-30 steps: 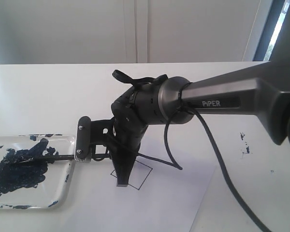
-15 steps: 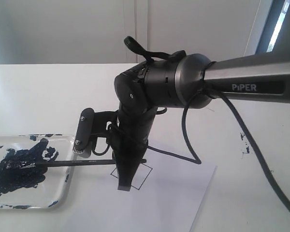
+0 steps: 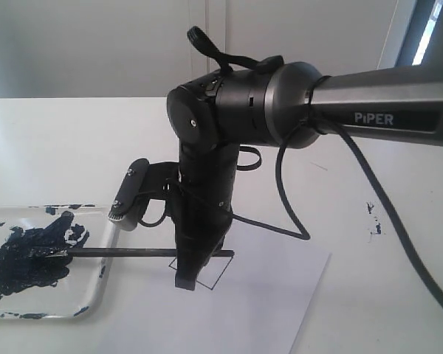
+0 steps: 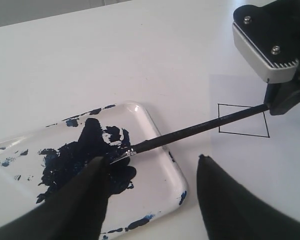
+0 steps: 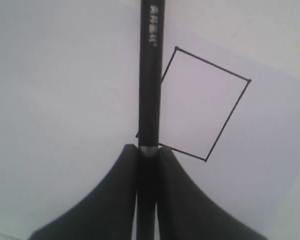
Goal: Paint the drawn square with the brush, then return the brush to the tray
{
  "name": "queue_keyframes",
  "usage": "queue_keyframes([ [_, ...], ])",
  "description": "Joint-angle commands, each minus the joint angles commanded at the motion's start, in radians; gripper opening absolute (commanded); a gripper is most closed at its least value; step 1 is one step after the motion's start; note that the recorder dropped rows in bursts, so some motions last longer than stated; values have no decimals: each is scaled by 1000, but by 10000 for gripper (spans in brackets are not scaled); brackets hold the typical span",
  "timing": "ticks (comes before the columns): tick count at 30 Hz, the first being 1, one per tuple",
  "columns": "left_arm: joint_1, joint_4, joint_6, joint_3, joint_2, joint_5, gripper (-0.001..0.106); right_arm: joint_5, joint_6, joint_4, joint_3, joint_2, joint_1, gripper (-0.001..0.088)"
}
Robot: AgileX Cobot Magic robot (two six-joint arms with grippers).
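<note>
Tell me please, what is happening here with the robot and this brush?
The right gripper is shut on the handle end of the brush and holds it almost level over the table. The brush tip sits in the dark navy paint on the tray. The drawn square on the paper is only an outline, not yet painted. The left gripper is open beside the tray and holds nothing.
</note>
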Motion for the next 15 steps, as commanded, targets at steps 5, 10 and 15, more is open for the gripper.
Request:
queue_keyframes([
  [5,0,0,0,0,0,0,571,42,-15,33,-2,0,0,0],
  [10,0,0,0,0,0,0,571,-10,-23,31,-3,0,0,0],
  [15,0,0,0,0,0,0,571,2,59,-35,-3,2,0,0],
])
